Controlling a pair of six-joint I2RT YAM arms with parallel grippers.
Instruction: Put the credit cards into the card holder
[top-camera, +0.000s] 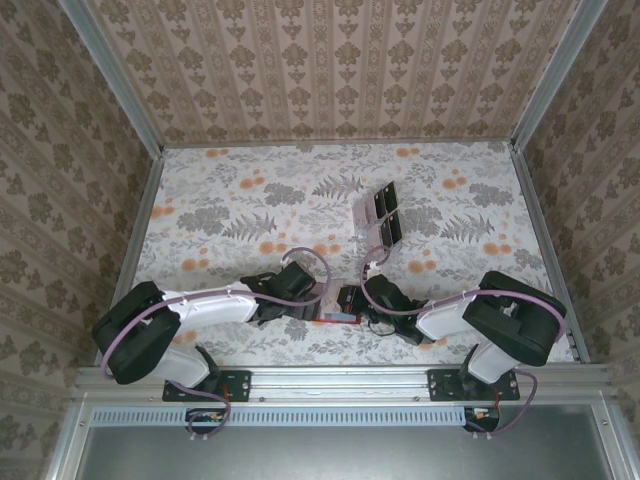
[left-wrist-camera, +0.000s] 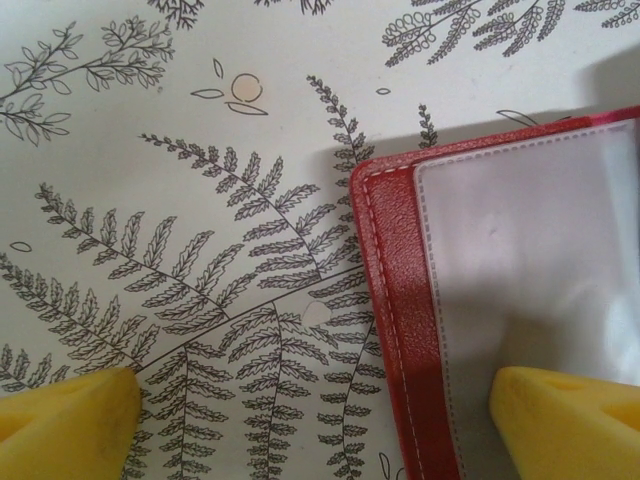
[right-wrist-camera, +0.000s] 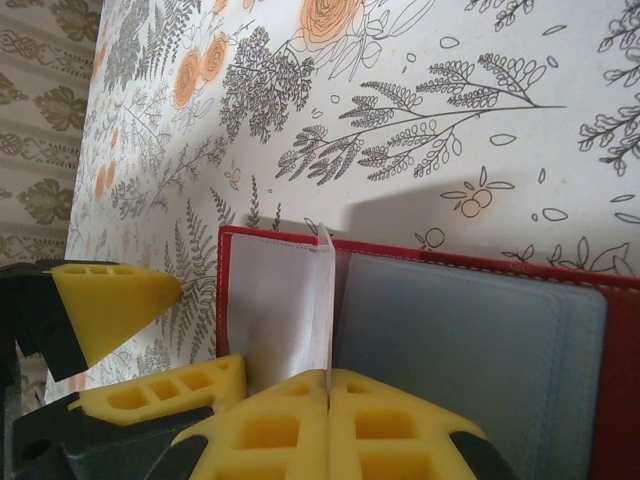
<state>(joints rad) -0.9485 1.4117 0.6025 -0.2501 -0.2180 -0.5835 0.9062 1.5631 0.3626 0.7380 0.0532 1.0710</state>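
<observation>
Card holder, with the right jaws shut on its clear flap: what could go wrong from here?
1. The right gripper pinches only the thin clear flap; pulling may drag the whole card holder or let the flap slip out.
2. The open left gripper straddles the holder's red edge; closing might shove it sideways.

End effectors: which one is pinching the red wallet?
The right end effector: shut on the card holder's clear flap. The left end effector stands wide open.
</observation>
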